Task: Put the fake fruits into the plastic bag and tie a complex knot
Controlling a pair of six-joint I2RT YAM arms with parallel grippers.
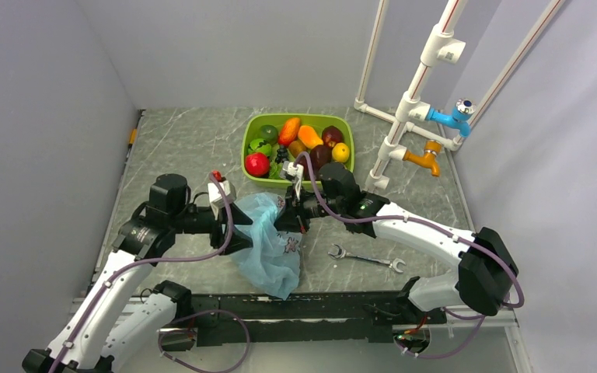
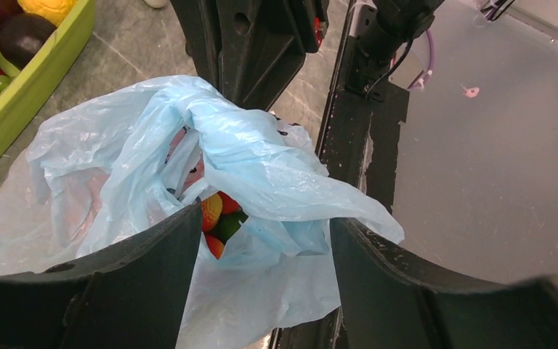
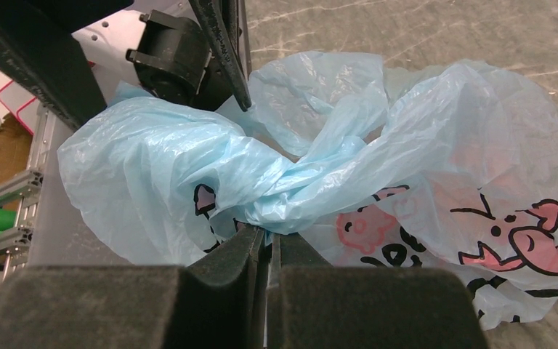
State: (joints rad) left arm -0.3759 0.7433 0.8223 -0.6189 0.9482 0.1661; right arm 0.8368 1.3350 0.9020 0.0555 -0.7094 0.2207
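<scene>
Right fingers (image 3: 221,273) pinch the plastic bag (image 3: 421,131); spread left fingers (image 2: 138,280) straddle it.

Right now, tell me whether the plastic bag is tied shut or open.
Open, untied. The plastic bag gapes in the left wrist view, fake fruits showing inside; the right gripper only pinches a twisted gather.

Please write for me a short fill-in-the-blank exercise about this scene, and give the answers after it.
The left claw is open; the ____ claw pinches the blue bag.
Most fruits lie in a ____ tray.
A metal ____ lies on the table, right of the bag.
Answers: right, green, wrench.
</scene>
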